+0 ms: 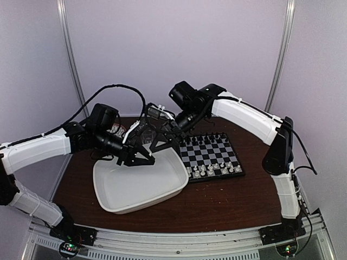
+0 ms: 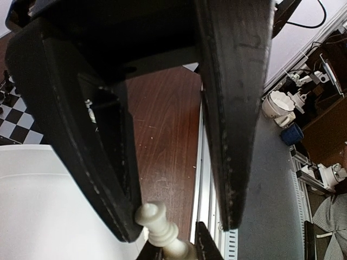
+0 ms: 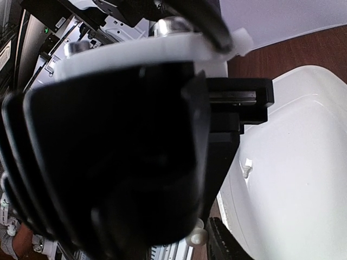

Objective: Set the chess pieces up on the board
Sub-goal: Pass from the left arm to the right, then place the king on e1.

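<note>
White tray [image 1: 130, 189] sits mid-table [image 1: 217, 200], toward the near edge. Over its far rim the left gripper [image 1: 150, 159] pinches a white chess piece [image 2: 158, 227] at its fingertips. The right gripper [image 1: 155, 146] flanks the piece's head, grip not determinable. Farther right, the board [image 1: 209, 154] carries white chessmen [image 1: 214, 169] on its near rows.

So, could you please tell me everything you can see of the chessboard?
The chessboard is a small square board of black and pale checks with a thin black rim. It lies flat on the brown table, turned slightly, right of the white tray, whose corner comes close; contact is unclear. Black chessmen stand along its far rows, white chessmen on its near rows. The middle rows are bare.
</note>
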Action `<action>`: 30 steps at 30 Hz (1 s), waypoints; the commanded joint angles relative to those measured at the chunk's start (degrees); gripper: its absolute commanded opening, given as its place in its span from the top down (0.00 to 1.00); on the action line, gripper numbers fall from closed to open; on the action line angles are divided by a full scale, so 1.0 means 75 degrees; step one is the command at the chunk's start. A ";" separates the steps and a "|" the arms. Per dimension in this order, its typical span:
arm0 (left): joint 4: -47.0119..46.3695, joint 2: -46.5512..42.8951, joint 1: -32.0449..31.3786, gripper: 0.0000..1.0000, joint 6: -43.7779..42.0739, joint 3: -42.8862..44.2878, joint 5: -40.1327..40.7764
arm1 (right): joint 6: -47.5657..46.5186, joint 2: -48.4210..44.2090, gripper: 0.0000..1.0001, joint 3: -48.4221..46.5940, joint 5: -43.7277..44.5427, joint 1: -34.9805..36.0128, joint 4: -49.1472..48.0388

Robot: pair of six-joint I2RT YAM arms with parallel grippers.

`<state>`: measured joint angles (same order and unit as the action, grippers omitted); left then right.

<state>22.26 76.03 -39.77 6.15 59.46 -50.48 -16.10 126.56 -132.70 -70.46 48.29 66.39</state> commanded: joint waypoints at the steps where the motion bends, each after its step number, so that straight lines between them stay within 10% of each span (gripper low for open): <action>1: -0.0332 -0.0044 -0.0030 1.00 0.0070 0.0193 -0.0090 | 0.0017 0.0012 0.71 0.0092 -0.0250 0.0065 -0.0110; 9: -0.0252 -0.0037 -0.0030 0.97 0.0048 0.0158 0.0237 | -0.0038 -0.0021 0.95 0.0107 -0.0028 0.0065 -0.0088; 19: 0.0139 -0.0752 -0.0030 0.04 -0.0044 -0.0575 0.1948 | -0.1012 -0.0902 0.99 0.0896 0.2461 -0.0535 0.0168; 30: 0.0363 -0.0718 -0.0018 0.02 0.0564 -0.0453 0.5815 | -0.1999 -0.3603 0.99 0.5685 0.7259 -0.1126 -0.2371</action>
<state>25.67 70.26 -40.18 7.68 54.04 -21.98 -27.94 104.73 -97.67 -31.31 41.01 57.74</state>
